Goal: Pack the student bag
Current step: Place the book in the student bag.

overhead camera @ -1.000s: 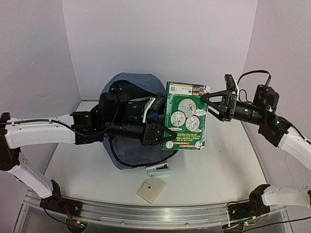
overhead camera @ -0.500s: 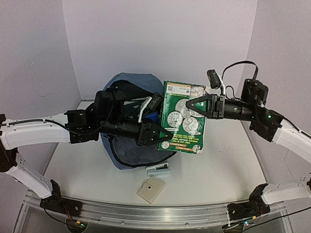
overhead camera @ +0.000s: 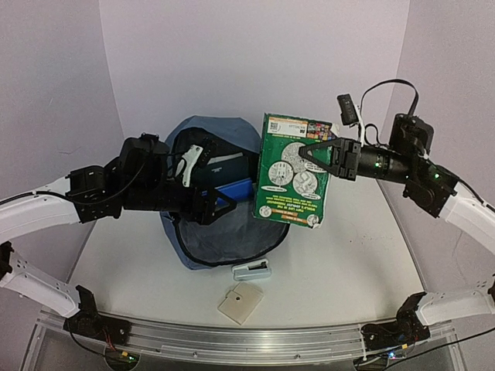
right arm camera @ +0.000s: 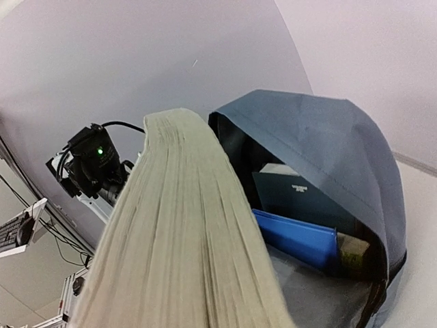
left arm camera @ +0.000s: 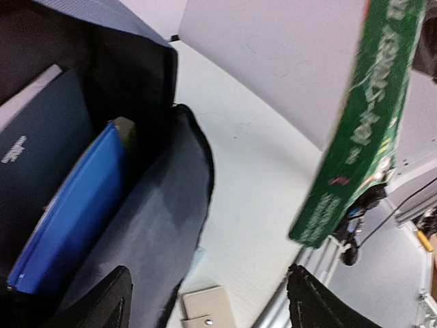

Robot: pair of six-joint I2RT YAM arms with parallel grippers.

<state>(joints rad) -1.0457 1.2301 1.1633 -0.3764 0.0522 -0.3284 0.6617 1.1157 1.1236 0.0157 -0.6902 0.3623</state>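
The student bag (overhead camera: 203,249) lies open in the middle of the table, slate-blue, with a dark book (overhead camera: 220,164) and a blue folder (overhead camera: 236,188) inside. A thick green book (overhead camera: 292,174) hangs upright to the right of the bag's mouth, and my right gripper (overhead camera: 303,154) is shut on its upper part. In the right wrist view the book's page edge (right arm camera: 184,225) fills the foreground and hides the fingers; the bag (right arm camera: 328,137) lies beyond it. My left gripper (overhead camera: 223,202) stands open over the bag's mouth, apart from the book (left arm camera: 362,123), with nothing between its fingers (left arm camera: 102,301).
A small pale case (overhead camera: 252,270) and a beige wallet-like pouch (overhead camera: 240,303) lie on the table in front of the bag. A metal rail (overhead camera: 232,340) runs along the near edge. Walls close in the back and both sides.
My left gripper has opened, let go of the green book and drawn back to the left. My right gripper closed on the book and now holds it alone, slightly higher.
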